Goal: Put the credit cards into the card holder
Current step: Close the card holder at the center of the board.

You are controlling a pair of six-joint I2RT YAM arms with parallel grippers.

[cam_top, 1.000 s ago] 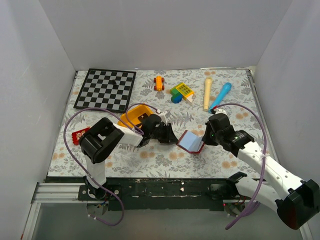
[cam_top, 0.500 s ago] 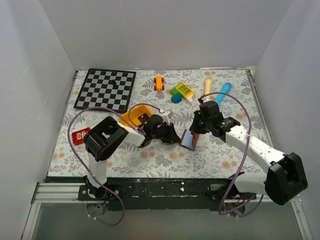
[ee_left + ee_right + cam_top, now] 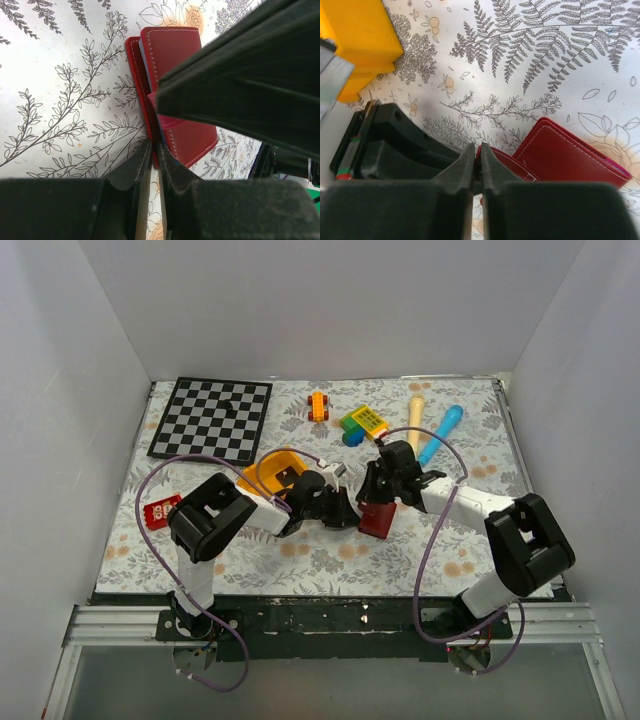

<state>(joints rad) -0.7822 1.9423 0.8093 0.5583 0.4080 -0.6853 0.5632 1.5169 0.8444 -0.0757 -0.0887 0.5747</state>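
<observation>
Grip is narrow on both sides. The left fingers (image 3: 146, 159) stand nearly together at the bottom of the left wrist view. The long edge of the card holder (image 3: 172, 95) runs straight down into the thin slot between them, so they look to be pinching that edge. The right fingers (image 3: 471, 162) are pressed together at the bottom of their own view, with a curved maroon flap of the case meeting their tips. They seem to nip its rim, though the contact itself is hidden behind them.

Between the two, the card holder lies folded almost shut on the flowered worktop (image 3: 300, 550), with only a sliver of pale blue lining showing along one edge. From above it sits at the middle of the frame, with the two arms coming at it from opposite sides. That probably steadies one cover while the other is worked, since a soft folding case would likely slide or flop under a single grip.

The credit cards do not show plainly anywhere, and I cannot tell whether any are inside the case.

Further out, a yellow bin (image 3: 258, 477) sits just beside the left arm, left of centre. A chessboard (image 3: 212, 418) at the upper left is well apart from the work.
</observation>
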